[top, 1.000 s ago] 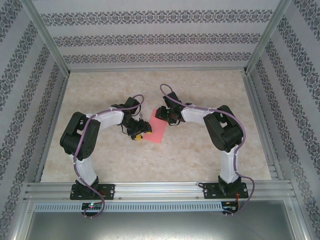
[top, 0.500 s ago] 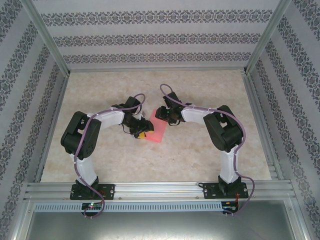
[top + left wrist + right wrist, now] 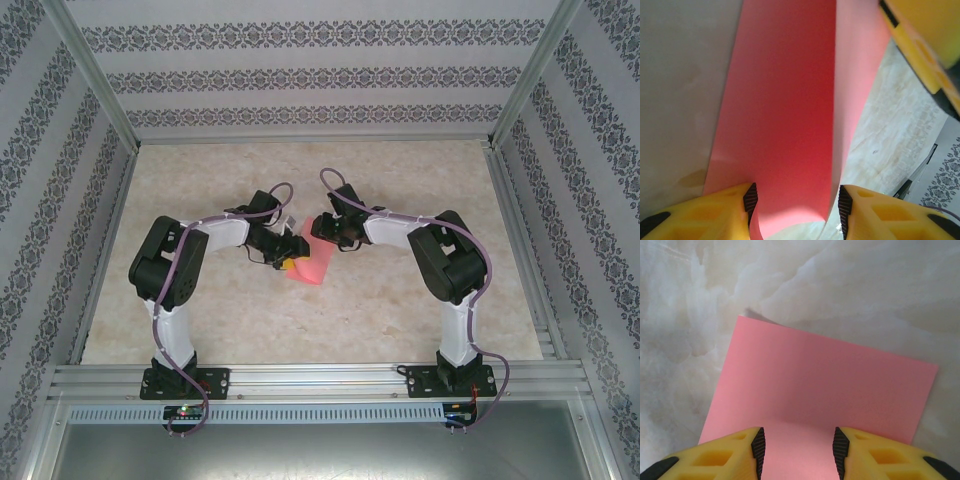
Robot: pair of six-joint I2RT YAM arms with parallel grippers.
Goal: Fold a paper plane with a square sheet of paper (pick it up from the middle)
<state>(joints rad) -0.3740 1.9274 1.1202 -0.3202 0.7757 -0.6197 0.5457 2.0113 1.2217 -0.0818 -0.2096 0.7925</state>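
Observation:
The square sheet of paper (image 3: 314, 263) is salmon pink and lies on the table between the two arms. In the left wrist view the paper (image 3: 790, 110) bows up into a curl between the open fingers of my left gripper (image 3: 796, 202), its edges close to both pads. My left gripper (image 3: 288, 262) is at the sheet's left edge. My right gripper (image 3: 326, 233) is at the far edge, and its open fingers are both over the paper (image 3: 825, 385), which rises slightly toward them (image 3: 799, 447). The paper plane is not folded yet.
The table (image 3: 400, 310) is pale marble-patterned, with patterned walls on three sides and a metal rail (image 3: 320, 380) along the near edge. One yellow finger of the right gripper (image 3: 920, 45) shows at the top right of the left wrist view.
My left gripper has slid right into the sheet's left edge, and the paper has bowed up and looks narrower from above. The right gripper has barely moved.

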